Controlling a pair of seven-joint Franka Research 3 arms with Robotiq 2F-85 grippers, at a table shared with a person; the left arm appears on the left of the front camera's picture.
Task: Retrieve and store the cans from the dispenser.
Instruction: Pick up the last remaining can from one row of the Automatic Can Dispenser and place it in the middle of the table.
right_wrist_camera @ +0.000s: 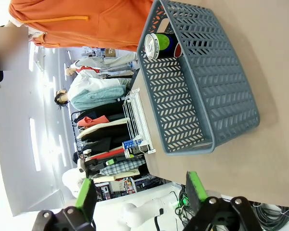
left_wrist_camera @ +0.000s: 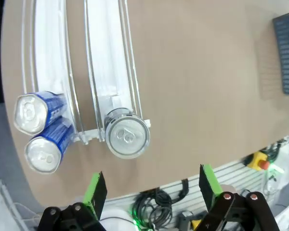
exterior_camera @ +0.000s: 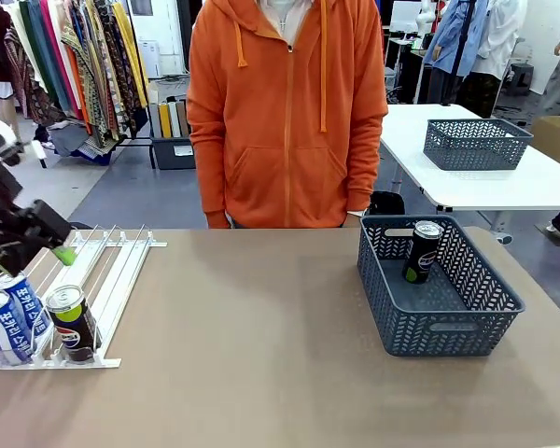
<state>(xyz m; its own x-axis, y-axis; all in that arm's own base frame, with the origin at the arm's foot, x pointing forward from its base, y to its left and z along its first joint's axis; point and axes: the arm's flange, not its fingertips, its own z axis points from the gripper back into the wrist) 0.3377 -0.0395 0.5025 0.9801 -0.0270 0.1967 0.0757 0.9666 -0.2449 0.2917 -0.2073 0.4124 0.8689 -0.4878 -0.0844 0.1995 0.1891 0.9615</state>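
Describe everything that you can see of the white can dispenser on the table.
The dispenser is a flat white rack, plastic by its look. Long parallel rails with thin wire guides form its lanes. It lies on the brown table at the robot's left, and its lanes run from the near edge away toward the person. A cross bar closes its near end. There stand two blue cans and, in the lane to their right, one black can.

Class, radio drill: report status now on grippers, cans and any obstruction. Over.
Left gripper open, over dispenser. Right gripper open, empty. Three cans in dispenser, one black can in basket. Nothing blocking.
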